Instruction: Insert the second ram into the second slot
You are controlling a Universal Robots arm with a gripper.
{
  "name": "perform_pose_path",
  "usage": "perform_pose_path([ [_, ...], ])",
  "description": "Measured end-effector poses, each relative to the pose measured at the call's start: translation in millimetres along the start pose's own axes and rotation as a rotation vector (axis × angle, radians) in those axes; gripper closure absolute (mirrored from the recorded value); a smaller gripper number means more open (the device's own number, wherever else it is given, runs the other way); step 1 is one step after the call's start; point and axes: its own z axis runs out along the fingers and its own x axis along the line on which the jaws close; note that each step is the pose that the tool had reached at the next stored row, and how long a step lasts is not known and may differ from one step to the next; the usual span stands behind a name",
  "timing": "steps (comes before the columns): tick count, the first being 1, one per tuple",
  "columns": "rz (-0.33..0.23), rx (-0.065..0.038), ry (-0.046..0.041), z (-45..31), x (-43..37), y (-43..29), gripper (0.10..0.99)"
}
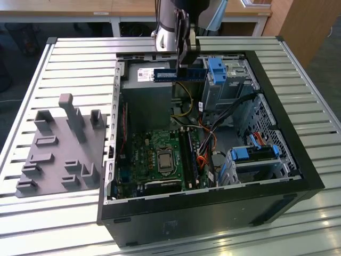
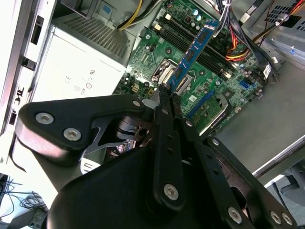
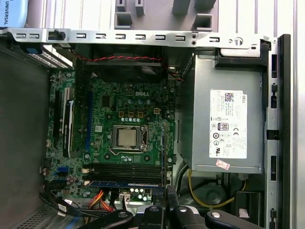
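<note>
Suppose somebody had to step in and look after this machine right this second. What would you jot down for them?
Gripper: shut on the second ram, pinching it near the middle.
Where: the stick hangs in the air above the open computer case, clear of the motherboard.
Done: the stick has been picked up.
Left: it is not yet in the memory slots, and it is turned across their run.
</note>
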Motion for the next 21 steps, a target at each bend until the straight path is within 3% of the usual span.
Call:
perform_pose_path([
  [21,0.000,0.000,0.0095,0.1,6.7,0.2,0.949],
])
